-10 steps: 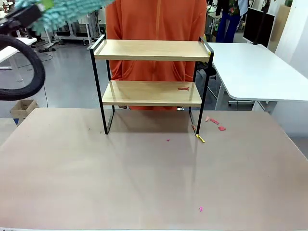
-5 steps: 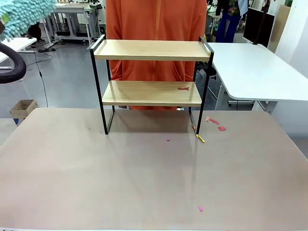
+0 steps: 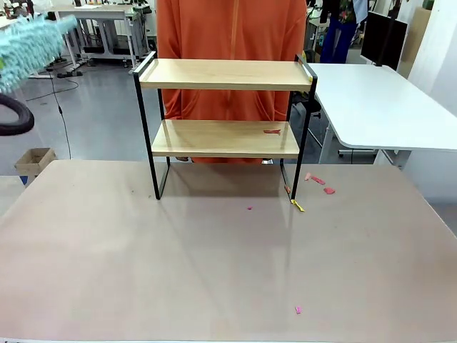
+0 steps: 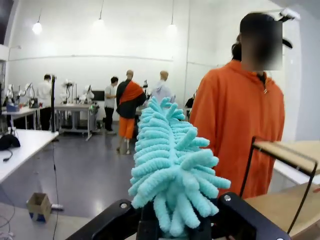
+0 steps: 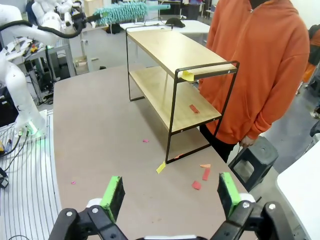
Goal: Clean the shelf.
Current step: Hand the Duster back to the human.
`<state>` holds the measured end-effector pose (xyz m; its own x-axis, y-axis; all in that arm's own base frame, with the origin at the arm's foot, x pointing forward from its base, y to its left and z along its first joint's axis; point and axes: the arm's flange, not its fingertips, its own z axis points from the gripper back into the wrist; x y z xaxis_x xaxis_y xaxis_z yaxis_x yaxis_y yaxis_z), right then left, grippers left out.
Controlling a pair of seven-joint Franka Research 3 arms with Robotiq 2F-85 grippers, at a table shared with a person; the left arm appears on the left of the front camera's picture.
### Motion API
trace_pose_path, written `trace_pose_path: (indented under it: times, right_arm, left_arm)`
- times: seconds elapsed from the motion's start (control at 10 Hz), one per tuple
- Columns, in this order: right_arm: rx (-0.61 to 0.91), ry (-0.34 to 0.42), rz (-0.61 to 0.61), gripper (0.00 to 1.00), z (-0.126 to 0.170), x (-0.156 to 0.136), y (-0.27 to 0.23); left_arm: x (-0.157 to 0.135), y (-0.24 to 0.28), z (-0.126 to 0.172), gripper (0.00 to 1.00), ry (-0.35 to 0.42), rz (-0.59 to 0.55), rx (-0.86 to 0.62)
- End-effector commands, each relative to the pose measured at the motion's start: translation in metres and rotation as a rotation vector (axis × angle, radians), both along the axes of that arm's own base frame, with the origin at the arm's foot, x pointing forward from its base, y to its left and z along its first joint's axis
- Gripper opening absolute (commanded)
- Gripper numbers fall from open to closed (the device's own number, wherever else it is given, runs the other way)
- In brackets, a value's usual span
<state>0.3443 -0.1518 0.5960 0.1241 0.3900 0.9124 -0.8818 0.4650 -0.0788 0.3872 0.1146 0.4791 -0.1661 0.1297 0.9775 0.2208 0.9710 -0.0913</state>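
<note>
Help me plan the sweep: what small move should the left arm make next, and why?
Probably swing the duster, shut in the left gripper, toward the shelf and lower it to the bottom board, where a red scrap lies. The duster hangs up and to the shelf's left.

Teal duster (image 4: 172,170) in left claw (image 4: 172,227)

You were working in a robotics lab, a large open hall. White walls and hanging ceiling lamps (image 4: 37,27) rose over a grey polished floor (image 3: 93,121). Rows of white worktables (image 4: 20,150) carried equipment, and people (image 4: 111,102) stood at benches far back. A white robot arm (image 5: 20,65) was mounted at your table's edge, a cable (image 3: 61,107) trailed across the floor, and a monitor (image 3: 382,39) stood behind the neighbouring table.
</note>
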Motion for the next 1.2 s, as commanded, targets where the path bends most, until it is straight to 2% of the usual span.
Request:
trace_pose_path:
  times: [0.0,0.3,0.5,0.6,1.1]
  right_arm:
    - [-0.004,-0.007,0.005,1.0,0.002,0.0,0.0]
    - [-0.004,-0.007,0.005,1.0,0.002,0.0,0.0]
    - [-0.004,-0.007,0.005,1.0,0.002,0.0,0.0]
    - [-0.004,-0.007,0.005,1.0,0.002,0.0,0.0]
    - [-0.004,-0.007,0.005,1.0,0.002,0.0,0.0]
  left_arm:
    - [0.009,-0.065,-0.073,0.17,-0.021,0.008,-0.013]
    - [0.004,-0.083,-0.113,0.17,-0.022,-0.013,-0.017]
    - [-0.002,-0.092,-0.119,0.17,-0.068,-0.038,-0.061]
    - [0.028,0.006,-0.072,0.17,0.033,-0.053,-0.027]
    - [0.028,0.006,-0.072,0.17,0.033,-0.053,-0.027]
